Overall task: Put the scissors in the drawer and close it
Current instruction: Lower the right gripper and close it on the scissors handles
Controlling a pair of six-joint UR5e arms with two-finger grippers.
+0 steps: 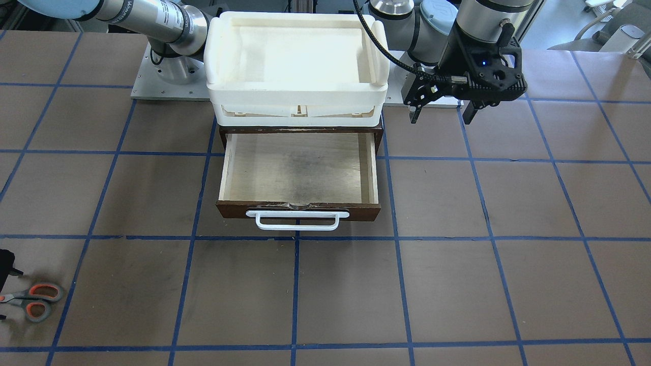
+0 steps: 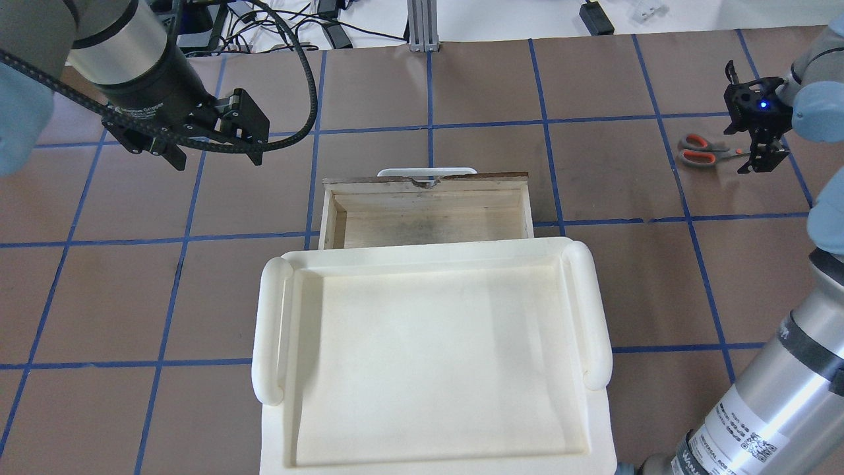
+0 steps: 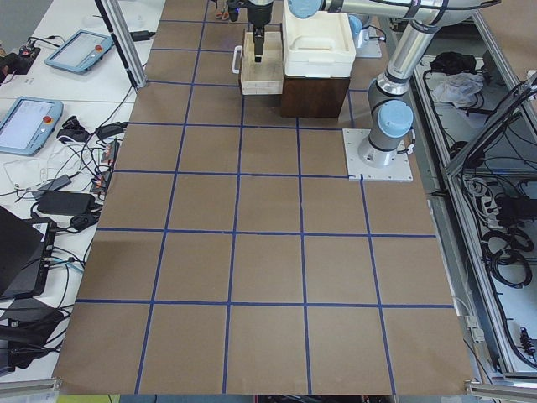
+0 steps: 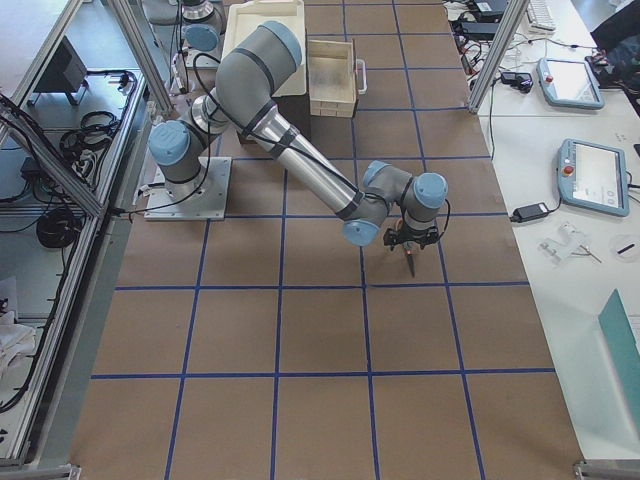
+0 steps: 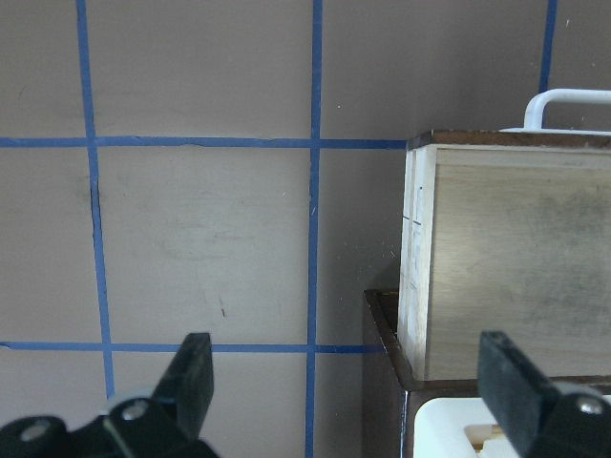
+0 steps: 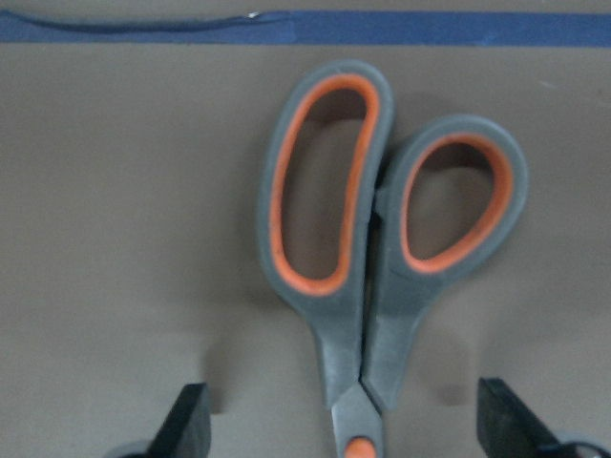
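Grey, orange-lined scissors (image 2: 704, 149) lie flat on the brown surface (image 1: 457, 284). They are well apart from the open drawer (image 1: 299, 168), at about 3 o'clock of it in the overhead view. The right hand (image 2: 761, 157) hangs over their blades, spread wide to either side. In its wrist view the handles point to 12 o'clock. The left hand (image 1: 441, 118), also spread wide, hovers beside the drawer.
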